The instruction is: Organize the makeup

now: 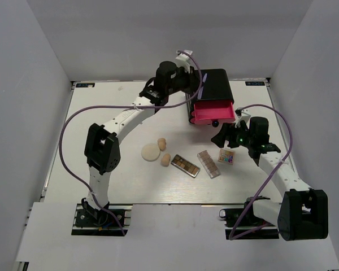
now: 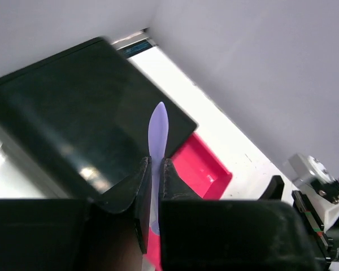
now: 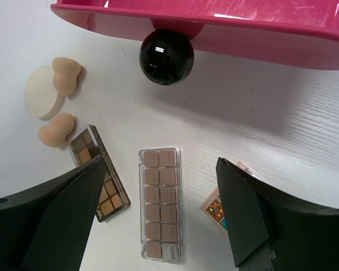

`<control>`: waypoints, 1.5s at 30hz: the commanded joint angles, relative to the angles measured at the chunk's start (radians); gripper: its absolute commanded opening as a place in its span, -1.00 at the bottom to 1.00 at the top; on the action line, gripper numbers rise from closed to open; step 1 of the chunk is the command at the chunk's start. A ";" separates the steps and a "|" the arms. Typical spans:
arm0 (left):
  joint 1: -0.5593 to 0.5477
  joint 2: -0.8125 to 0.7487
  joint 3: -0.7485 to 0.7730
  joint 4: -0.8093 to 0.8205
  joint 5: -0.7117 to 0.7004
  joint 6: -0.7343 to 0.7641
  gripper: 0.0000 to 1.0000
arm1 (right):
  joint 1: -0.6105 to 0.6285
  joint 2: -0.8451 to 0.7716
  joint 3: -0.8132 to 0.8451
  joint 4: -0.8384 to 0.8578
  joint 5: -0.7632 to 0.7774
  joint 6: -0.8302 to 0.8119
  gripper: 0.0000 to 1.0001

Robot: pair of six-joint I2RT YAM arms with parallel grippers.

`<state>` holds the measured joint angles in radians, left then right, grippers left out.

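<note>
My left gripper (image 2: 156,164) is shut on the thin lavender stick (image 2: 158,127) and holds it above the black box (image 2: 73,113), beside its open pink drawer (image 2: 209,164). In the top view this gripper (image 1: 196,78) is over the box's left side. My right gripper (image 3: 162,164) is open and empty, hovering above the clear pinkish palette (image 3: 160,203), just in front of the drawer (image 3: 214,22). The brown palette (image 3: 87,148), the multicolour palette (image 3: 214,208), the round cream puff (image 3: 38,93) and two beige sponges (image 3: 66,73) (image 3: 55,130) lie on the table.
The black box (image 1: 214,84) stands at the back right with its pink drawer (image 1: 213,112) pulled out toward me, black knob (image 3: 166,56) in front. White walls enclose the table (image 1: 101,113) on three sides. Purple cables loop over both arms.
</note>
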<state>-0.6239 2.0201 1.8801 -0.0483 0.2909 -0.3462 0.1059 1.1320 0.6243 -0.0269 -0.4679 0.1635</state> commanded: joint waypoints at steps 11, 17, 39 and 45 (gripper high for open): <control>-0.083 0.060 0.042 0.054 0.085 0.205 -0.84 | -0.003 -0.029 -0.021 0.015 0.025 -0.018 0.70; -0.092 0.077 0.040 0.001 0.037 0.240 -0.53 | -0.008 -0.029 -0.026 0.015 0.029 -0.016 0.70; -0.091 -0.122 -0.085 0.022 -0.133 0.168 -0.08 | -0.009 0.034 0.000 0.137 0.015 -0.005 0.69; -0.071 -0.439 -0.470 0.106 -0.318 0.067 -0.32 | -0.009 0.140 0.049 0.206 -0.015 0.063 0.63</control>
<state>-0.7086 1.7741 1.5326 -0.0101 0.1070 -0.2184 0.0994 1.2415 0.6155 0.0902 -0.4541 0.1852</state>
